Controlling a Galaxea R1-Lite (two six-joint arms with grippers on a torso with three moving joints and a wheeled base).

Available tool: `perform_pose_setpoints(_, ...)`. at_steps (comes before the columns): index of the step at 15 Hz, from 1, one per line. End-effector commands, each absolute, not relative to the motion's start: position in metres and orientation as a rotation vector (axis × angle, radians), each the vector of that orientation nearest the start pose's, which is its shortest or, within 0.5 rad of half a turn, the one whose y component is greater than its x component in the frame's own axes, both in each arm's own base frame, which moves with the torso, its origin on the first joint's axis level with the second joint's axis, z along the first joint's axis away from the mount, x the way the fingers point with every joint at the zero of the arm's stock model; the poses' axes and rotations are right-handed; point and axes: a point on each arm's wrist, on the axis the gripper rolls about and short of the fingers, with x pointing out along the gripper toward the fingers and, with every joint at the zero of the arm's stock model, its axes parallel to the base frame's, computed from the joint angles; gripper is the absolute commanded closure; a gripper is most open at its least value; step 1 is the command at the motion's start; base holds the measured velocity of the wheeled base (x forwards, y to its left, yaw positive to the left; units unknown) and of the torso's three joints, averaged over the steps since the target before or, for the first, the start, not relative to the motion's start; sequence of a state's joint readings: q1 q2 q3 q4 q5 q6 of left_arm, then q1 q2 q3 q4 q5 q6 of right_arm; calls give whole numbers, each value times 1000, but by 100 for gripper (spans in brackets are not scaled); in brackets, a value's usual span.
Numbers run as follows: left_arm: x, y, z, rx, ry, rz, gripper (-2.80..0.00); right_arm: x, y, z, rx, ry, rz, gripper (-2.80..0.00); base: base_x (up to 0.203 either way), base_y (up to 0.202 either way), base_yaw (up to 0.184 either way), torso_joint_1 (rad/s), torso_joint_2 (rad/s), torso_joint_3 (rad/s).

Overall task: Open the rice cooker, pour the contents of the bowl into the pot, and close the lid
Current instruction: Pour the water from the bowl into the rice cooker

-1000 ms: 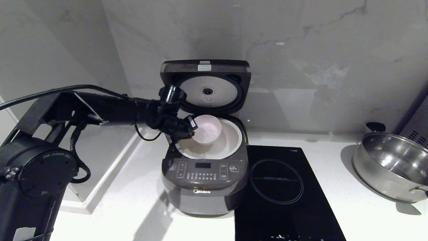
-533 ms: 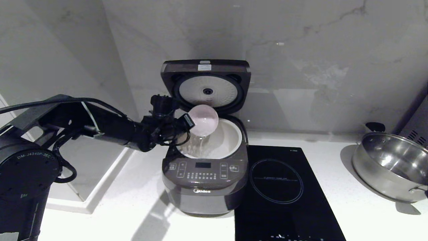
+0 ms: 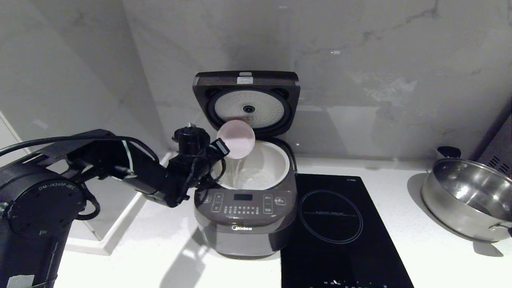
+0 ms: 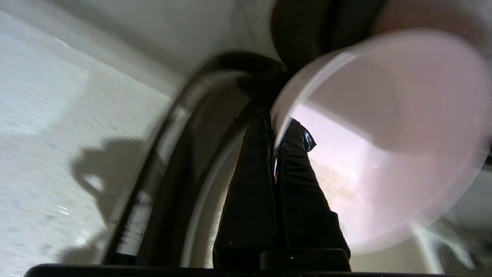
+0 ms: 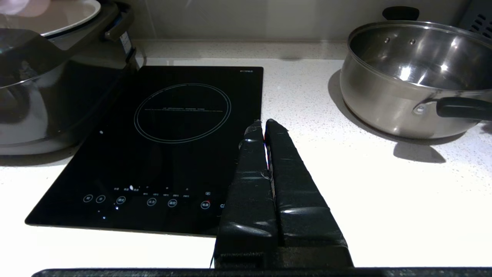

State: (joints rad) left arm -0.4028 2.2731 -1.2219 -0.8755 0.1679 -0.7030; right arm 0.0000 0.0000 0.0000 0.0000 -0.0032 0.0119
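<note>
In the head view you see the rice cooker (image 3: 245,208) on the white bench (image 3: 420,256), its lid (image 3: 246,102) standing upright at the back with the white dimpled disc facing you. Your left gripper (image 3: 222,147) reaches in from the left and is clamped on the rim of the bowl (image 3: 236,139), which is tipped on edge above the near-left side of the pot (image 3: 276,164). A pale stream of the contents (image 3: 237,170) falls from the bowl's lower edge into the pot. The black hob (image 3: 340,232) lies just right of the cooker, and the steel pan (image 3: 468,198) sits well apart at the far right.

In the left wrist view the two dark fingers (image 4: 250,200) are pressed together on the bowl's rim; the pink bowl (image 4: 384,134) fills much of the view, blurred, so you probably cannot judge how much is left inside.

In the right wrist view your right gripper (image 5: 264,124) is fully closed on nothing, hovering over the hob's (image 5: 169,146) right edge, with the pan (image 5: 415,77) beyond and the cooker (image 5: 38,77) off to the side.
</note>
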Motion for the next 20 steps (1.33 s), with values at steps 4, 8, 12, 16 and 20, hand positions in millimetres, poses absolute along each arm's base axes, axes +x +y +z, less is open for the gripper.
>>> perform_pose_setpoints(4, 405, -193, 88, -574, 119, -186, 0, -23, 0, 75, 12, 0, -3, 0, 0, 0, 0, 0, 0, 0)
perform_pose_setpoints(8, 392, -196, 87, -544, 59, -227, 0, -23, 0, 75, 12, 0, -3, 0, 0, 0, 0, 0, 0, 0)
perform_pose_setpoints(12, 385, -178, 93, -554, 71, -205, 0, -23, 0, 75, 12, 0, -3, 0, 0, 0, 0, 0, 0, 0)
perform_pose_setpoints(16, 385, -176, 98, -569, 63, -204, 0, -23, 0, 75, 12, 0, -3, 0, 0, 0, 0, 0, 0, 0)
perform_pose_setpoints(20, 384, -178, 106, -563, 40, -207, 0, -23, 0, 75, 12, 0, -3, 0, 0, 0, 0, 0, 0, 0)
